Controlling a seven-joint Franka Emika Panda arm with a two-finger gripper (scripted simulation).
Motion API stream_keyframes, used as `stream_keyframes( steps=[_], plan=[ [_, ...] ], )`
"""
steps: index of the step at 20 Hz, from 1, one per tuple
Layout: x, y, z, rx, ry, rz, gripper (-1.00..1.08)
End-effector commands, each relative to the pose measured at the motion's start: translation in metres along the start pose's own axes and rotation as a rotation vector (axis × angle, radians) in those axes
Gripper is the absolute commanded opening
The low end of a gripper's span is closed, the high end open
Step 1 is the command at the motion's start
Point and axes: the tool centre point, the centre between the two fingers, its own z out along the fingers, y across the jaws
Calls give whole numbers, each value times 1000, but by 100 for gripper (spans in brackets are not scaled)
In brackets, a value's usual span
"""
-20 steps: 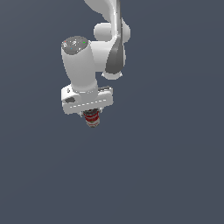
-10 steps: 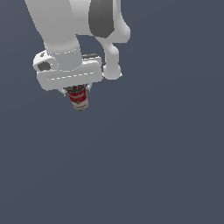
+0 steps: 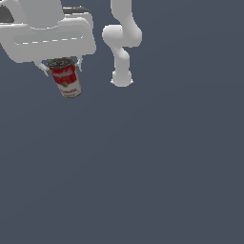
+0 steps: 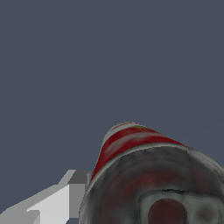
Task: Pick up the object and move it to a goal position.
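Note:
The object is a small tin can [image 3: 66, 78] with a red-and-white label and a dark metal top. It hangs slightly tilted under my white gripper [image 3: 62, 64] at the upper part of the exterior view's left. The gripper is shut on the can's top part, and its fingers are mostly hidden behind the hand and can. In the wrist view the can [image 4: 131, 144] fills the lower right of the frame close up, dark top toward the camera, with one white finger [image 4: 52, 205] beside it.
The arm's white links and base [image 3: 121, 76] stand to the exterior view's right of the gripper. A plain dark grey surface [image 3: 157, 167] fills the background in both views.
The gripper with the can has moved toward the exterior view's upper left and appears larger, closer to the camera. The can stays held.

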Motion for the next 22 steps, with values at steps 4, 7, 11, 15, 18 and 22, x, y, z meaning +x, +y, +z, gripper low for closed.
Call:
stream_keyframes(
  steps=[4,7,11,15,18,22],
  plan=[
    [-7,14,-48,-2,2,-1,-100],
    [-9,20,-66,-2,2,-1,-100],
    [-11,25,-83,-2,2,-1,-100],
    [-12,29,-93,-2,2,-1,-100],
    [-12,31,-98,-2,2,-1,-100],
    [-12,31,-100,-2,2,-1,-100]
  ],
)
